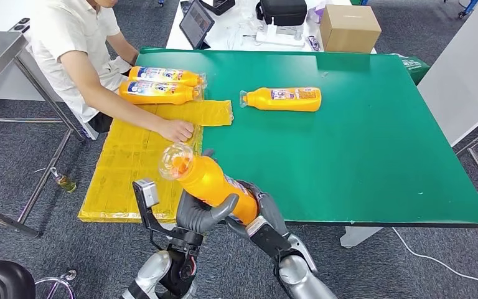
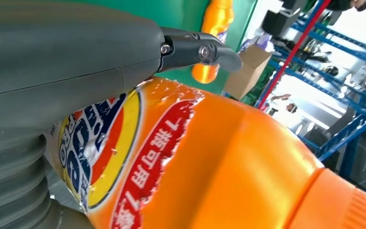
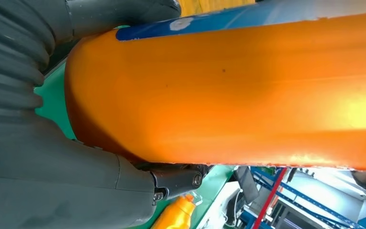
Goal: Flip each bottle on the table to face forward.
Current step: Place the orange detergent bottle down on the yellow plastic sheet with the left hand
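Observation:
Both my hands hold one orange bottle (image 1: 211,182) above the near edge of the green table (image 1: 373,156), its clear cap tilted up toward the camera. My left hand (image 1: 200,215) grips it from below, thumb across the body. My right hand (image 1: 267,215) grips its base end. The left wrist view shows the bottle's (image 2: 228,162) label side; the right wrist view shows the bottle's (image 3: 228,90) plain orange side. Another orange bottle (image 1: 284,99) lies on its side in the far middle of the table, and two more bottles (image 1: 160,85) lie at the far left by a person.
A person (image 1: 81,43) sits at the table's far left, one hand (image 1: 177,130) resting on yellow sheets (image 1: 131,168) that cover the left edge. Behind the table stand a cardboard box (image 1: 348,27), a tablet and a black case. A metal table leg (image 1: 43,180) stands left.

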`<state>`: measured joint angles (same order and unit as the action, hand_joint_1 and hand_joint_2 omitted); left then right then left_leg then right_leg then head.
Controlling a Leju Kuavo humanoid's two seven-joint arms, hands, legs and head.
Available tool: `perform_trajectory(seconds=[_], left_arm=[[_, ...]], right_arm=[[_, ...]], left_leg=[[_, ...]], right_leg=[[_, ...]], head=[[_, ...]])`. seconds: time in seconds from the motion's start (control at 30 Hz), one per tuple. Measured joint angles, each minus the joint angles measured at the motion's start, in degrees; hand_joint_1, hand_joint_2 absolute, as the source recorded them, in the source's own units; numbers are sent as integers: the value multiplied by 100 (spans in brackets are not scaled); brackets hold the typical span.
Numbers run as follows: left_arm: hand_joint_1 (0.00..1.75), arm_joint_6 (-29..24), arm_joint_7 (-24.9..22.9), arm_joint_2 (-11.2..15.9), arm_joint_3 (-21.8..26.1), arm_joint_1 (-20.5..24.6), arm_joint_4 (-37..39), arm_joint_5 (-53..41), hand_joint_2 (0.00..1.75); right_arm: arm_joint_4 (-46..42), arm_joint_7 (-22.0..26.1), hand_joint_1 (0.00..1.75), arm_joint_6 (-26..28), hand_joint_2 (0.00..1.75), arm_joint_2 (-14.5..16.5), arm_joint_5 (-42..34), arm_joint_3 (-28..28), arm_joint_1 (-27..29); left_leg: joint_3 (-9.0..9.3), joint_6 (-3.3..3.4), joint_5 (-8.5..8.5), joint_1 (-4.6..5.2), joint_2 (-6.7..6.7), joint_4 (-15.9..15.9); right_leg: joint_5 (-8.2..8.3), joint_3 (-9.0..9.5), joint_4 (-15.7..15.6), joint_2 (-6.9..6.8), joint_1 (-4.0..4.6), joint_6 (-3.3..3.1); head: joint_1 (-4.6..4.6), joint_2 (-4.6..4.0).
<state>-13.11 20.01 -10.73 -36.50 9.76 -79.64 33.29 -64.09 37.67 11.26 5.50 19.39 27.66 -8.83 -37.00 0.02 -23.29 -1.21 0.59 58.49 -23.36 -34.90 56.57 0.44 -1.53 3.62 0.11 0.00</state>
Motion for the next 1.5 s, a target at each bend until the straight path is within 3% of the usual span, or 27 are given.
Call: perform_trajectory(seconds=[0.1,0.13,0.23,0.37,0.7,0.9,1.0,1.17,1.37,1.5], left_arm=[[175,1,27,2,24,6,-9,34,175],[175,4,32,2,35,11,-11,55,175],[175,20,46,7,74,31,-23,125,175],[175,42,47,31,108,33,-42,151,175],[175,289,137,122,149,-15,-88,149,175],[175,551,177,273,230,-214,-354,-378,175],[175,246,185,316,266,-207,-366,-936,175],[175,-452,227,586,570,-251,-366,-2152,175],[175,-1622,460,770,1005,-265,-350,-4210,175],[175,-1786,493,822,1149,-262,-335,-4446,175]], right_arm=[[52,-54,8,13,175,39,-20,71,-56],[75,-60,0,1,175,49,-65,105,-68],[168,-77,0,-100,175,106,-314,184,-81],[281,-85,0,-168,0,161,-452,212,-92],[454,-38,0,-111,0,244,-577,239,-122],[636,98,0,241,0,348,-727,194,-63],[594,183,0,824,0,364,-713,120,75],[-192,227,0,2676,0,353,-682,-331,514],[-1552,238,0,2889,0,708,-118,-1605,964],[-2072,239,0,2896,0,888,-20,-2160,1101]], left_leg=[[0,0,0,0,1,0],[0,0,1,0,1,0],[0,0,0,0,0,0],[0,0,0,0,0,0],[0,-1,0,0,-1,0],[0,0,0,0,0,0],[-1,0,0,0,2,0],[-1,-3,-1,-1,-5,0],[-5,-3,-1,-1,-1,-1],[-5,-3,-1,0,-2,-1]], right_leg=[[0,1,0,-1,0,0],[0,1,0,-1,0,0],[0,0,0,0,0,0],[0,0,0,0,0,0],[0,-1,0,1,0,0],[-1,-4,0,0,0,-1],[-1,-3,0,-1,0,-1],[0,-9,0,2,0,-2],[-2,-9,1,1,0,-3],[-2,-9,1,1,-1,-3]], head=[[1,0],[1,0],[-1,0],[-1,0],[-1,0],[1,0],[2,0],[1,0],[1,0],[1,0]])
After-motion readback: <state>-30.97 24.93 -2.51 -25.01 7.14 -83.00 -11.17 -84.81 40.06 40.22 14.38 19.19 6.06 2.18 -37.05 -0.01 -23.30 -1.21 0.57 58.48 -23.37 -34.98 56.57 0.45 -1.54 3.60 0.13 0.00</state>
